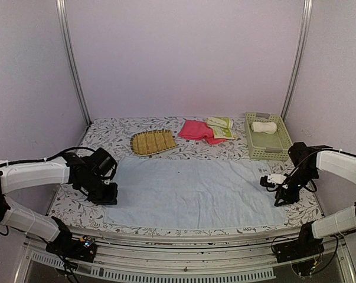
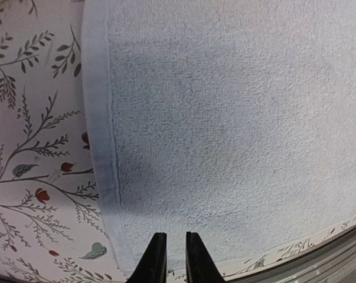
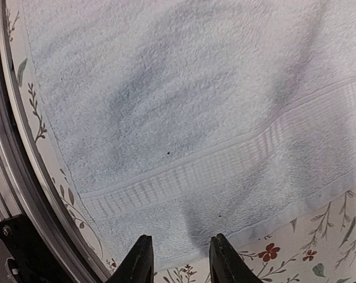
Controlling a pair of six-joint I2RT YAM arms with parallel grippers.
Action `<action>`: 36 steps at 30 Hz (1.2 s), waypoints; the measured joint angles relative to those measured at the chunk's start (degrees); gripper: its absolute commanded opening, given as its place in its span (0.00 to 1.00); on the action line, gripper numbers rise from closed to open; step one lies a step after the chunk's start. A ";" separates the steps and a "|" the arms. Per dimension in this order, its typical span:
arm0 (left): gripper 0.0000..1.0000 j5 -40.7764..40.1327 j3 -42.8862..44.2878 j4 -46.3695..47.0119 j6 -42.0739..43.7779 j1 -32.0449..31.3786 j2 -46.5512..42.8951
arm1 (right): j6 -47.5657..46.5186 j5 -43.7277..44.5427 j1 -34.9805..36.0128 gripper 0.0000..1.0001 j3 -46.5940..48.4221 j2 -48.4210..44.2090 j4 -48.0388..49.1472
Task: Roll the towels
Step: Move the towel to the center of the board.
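- Across the middle of the top view, the light blue towel (image 1: pixel 195 191) lies spread flat on the floral-patterned table (image 1: pixel 107 132), its long sides running left to right.
- At the left end of that towel, the left claw (image 1: pixel 104 193) hangs down over the short edge, near the towel's lower-left corner.
- Seen from the left wrist, the left claw (image 2: pixel 176 237) shows at the bottom centre with its two fingers only a narrow slit apart and nothing between them. The blue cloth (image 2: pixel 237 130) fills most of the frame above the tips, its hemmed edge running down the left side, and its near edge passes just below the tips.
- At the right end of the towel in the top view, the right claw (image 1: pixel 279 199) points down at the short edge.
- Seen from the right wrist, the right claw (image 3: pixel 180 239) sits at the bottom with its fingers plainly apart and empty. The towel's woven band (image 3: pixel 225 165) crosses just above the tips, and the hem edge lies between them.
- Whether either claw's tips touch the cloth cannot be told.
- Toward the top of the top view, the pink towel (image 1: pixel 195 130) lies crumpled, touching the yellow-green towel (image 1: pixel 221 127) on its right.
- Further right, the cream towel (image 1: pixel 264 127) sits rolled in the upper part of the green lattice basket (image 1: pixel 267 154).
- Left of the pink towel lies the woven mat (image 1: pixel 153 142).
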 measured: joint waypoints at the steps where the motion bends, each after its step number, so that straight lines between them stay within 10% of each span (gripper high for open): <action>1: 0.13 0.24 -0.55 0.07 -0.35 -0.22 0.17 | 0.11 0.59 0.00 0.36 -1.86 0.11 1.14; 15: 0.12 2.10 -8.59 1.33 -9.31 -7.37 0.24 | -6.45 6.19 0.00 0.36 -18.43 -9.42 12.70; 36: 0.18 -0.02 -6.56 -8.57 -17.59 -12.17 -5.16 | -14.67 12.81 -0.02 0.40 -17.90 -14.60 6.08</action>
